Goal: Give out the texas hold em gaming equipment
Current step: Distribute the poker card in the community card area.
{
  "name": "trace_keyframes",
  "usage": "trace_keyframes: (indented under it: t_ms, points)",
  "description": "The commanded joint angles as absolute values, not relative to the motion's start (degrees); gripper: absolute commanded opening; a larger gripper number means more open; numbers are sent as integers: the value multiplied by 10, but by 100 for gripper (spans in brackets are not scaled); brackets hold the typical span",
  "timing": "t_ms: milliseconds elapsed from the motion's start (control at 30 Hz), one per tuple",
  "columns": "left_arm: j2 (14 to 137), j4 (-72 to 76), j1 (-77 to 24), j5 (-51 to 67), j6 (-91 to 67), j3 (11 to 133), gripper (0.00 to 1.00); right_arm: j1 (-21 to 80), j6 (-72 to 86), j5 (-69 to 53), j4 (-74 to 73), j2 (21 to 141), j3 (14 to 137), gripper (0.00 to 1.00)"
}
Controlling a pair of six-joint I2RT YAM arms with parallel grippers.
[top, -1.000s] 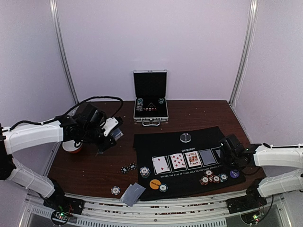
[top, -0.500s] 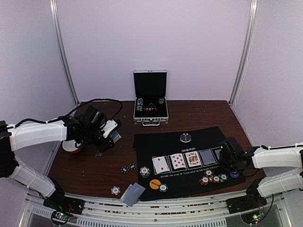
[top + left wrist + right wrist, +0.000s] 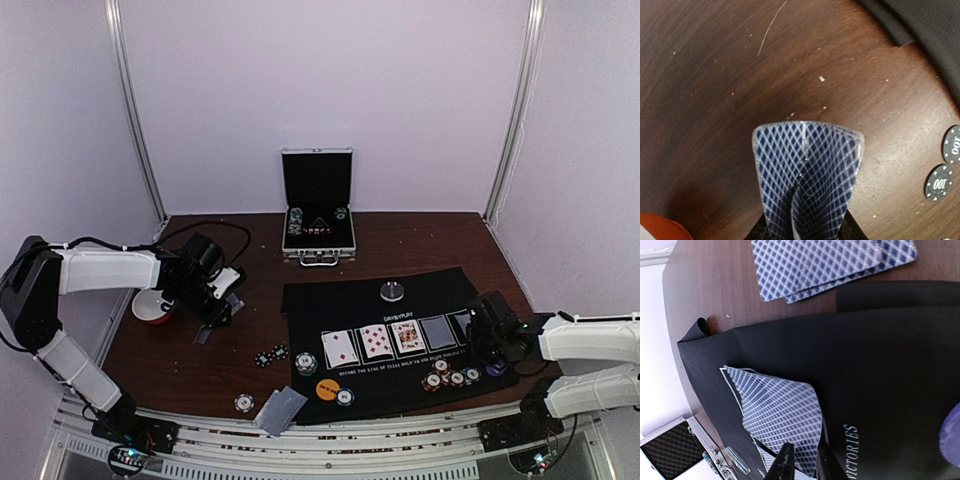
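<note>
Left claw (image 3: pixel 805 234) is clamped on the short edge of a pair of blue-backed cards (image 3: pixel 807 175), held low over the bare wood of the desk (image 3: pixel 705 75), left of the black mat (image 3: pixel 330 300). The pair bows under the pinch, so I judge them thin, light, springy and slick-faced. They are best taken by an edge or corner with a gentle squeeze, since two together may fan or slide apart. Right claw (image 3: pixel 804 462) sits at the corner of a face-down card (image 3: pixel 775 405) on the mat's right end. Its fingers are narrowly apart, and I cannot tell whether they grip it. Poker chips (image 3: pixel 450 378) cluster on the mat's near right, with three more (image 3: pixel 940 182) on the wood. They look rigid and denser, likely to roll if tipped. The wood is hard, smooth and dusty, so a flat card there offers no lip. The mat is soft cloth, curled at one corner (image 3: pixel 699 329), and may ruck if dragged. An open silver case (image 3: pixel 318 205) stands at the far edge, with plain pale walls close around.
</note>
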State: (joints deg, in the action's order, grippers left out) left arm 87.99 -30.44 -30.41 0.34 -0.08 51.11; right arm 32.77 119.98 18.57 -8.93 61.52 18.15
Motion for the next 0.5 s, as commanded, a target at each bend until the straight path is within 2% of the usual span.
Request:
trace_keyframes:
  t_ms: [0,200,467]
  points:
    - [897,-304,-277,28,-11,531,31,328,1224,188,-117,598,164,24]
    - [935,-310,-262,37,-13,539,31,328,1195,189,-168,588,197,39]
    - [972,-322,-233,45,-16,548,34,328,1161,203,-209,545,231,41]
